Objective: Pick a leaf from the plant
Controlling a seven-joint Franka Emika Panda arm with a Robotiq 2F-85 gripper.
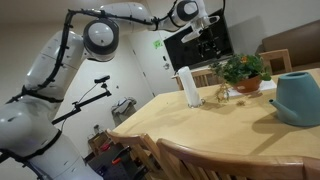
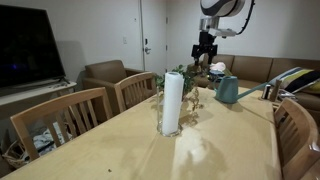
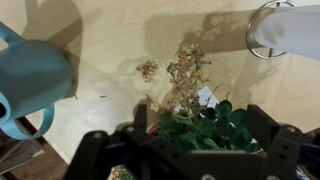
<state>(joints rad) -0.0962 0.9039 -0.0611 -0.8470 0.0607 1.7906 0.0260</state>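
The plant (image 1: pixel 243 68) is a small bush of dark green leaves in a low orange-brown pot (image 1: pixel 248 87) on the wooden table. My gripper (image 1: pixel 207 42) hangs above it and a little to one side, apart from the leaves. In the wrist view the leaves (image 3: pixel 228 118) and some dried pale stalks (image 3: pixel 185 68) lie directly below, between the two fingers of my gripper (image 3: pixel 203 130), which is open and empty. In an exterior view the gripper (image 2: pixel 205 55) is above the plant (image 2: pixel 189 84), which is partly hidden behind the white cylinder.
A tall white cylinder (image 1: pixel 188 87) (image 2: pixel 172 102) (image 3: pixel 285 28) stands on the table (image 1: pixel 200 125) near the plant. A teal-blue watering can (image 1: pixel 299 97) (image 2: pixel 228 90) (image 3: pixel 30 80) sits on its other side. Wooden chairs (image 2: pixel 60 118) surround the table.
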